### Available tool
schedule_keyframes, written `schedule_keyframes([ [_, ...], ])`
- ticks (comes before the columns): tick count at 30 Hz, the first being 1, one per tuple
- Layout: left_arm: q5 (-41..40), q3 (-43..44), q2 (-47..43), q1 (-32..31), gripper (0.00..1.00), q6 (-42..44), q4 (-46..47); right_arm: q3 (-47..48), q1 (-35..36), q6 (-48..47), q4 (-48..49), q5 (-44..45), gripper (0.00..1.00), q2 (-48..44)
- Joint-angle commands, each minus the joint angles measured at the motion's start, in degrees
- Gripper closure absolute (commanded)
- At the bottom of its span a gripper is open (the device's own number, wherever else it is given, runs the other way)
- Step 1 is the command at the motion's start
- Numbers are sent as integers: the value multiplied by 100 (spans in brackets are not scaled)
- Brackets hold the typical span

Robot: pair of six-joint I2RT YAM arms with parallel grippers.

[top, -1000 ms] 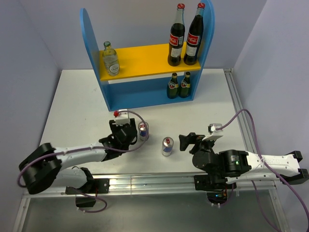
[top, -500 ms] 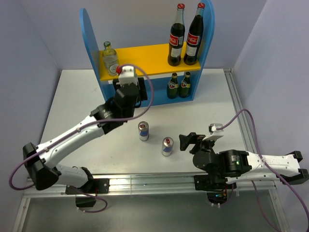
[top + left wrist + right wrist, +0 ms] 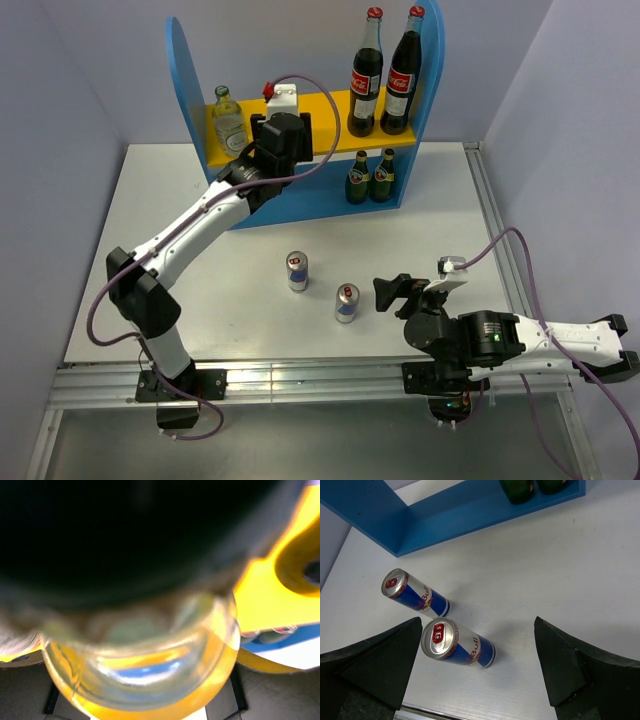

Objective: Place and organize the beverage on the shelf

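Noted left gripper [image 3: 280, 135] upper centre, beside clear bottle [image 3: 228, 120] on shelf [image 3: 185, 60] upper board, closed on an object; right gripper [image 3: 477, 652] spread, facing can [image 3: 457, 644] on bench [image 3: 570, 555]; advised slow, level moves, sparing neighbouring bottle.

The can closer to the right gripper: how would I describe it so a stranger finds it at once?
In front of the blue shelf, two slim blue-silver cans stand upright on the white table. It is the right-hand one, nearer the arm bases and the open right gripper.
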Motion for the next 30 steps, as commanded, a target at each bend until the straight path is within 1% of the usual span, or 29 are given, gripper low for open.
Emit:
schedule_keyframes([
  [1,36,748,81,179,100,235,544,-53,46,101,10,208,0,-100],
  [6,45,995,381,372,100,227,465,-79,38,75,45,216,0,-144],
  [11,10,907,372,513,100,289,509,-70,38,75,54,216,0,-135],
  [28,291,793,433,1181,99,350,500,-35,38,154,-8,269,0,-12],
  [29,308,784,433,1190,96,350,500,-35,46,145,-8,269,0,5],
  [30,326,758,451,1199,87,359,500,-35,38,154,-16,278,0,5],
])
